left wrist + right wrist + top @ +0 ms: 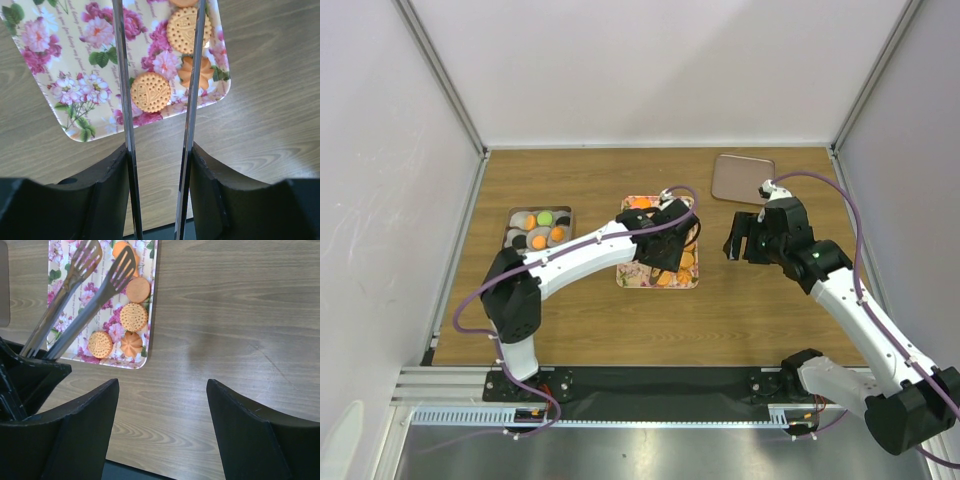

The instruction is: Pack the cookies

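Several orange and tan round cookies [150, 92] lie at one end of the floral tray [630, 272], also in the right wrist view [133, 316]. Small orange, green and black discs [546, 217] sit in white cups in the box [512, 213] at the left. My left gripper [665, 232] is over the tray, shut on metal tongs [122, 75] whose arms stand apart above the cookies [80, 295]. My right gripper [745, 240] is open and empty above bare wood [162, 385], right of the tray.
A brown rounded lid [742, 178] lies flat at the back right. White walls enclose the table on three sides. The tray's near left corner [75, 85] holds no cookies.
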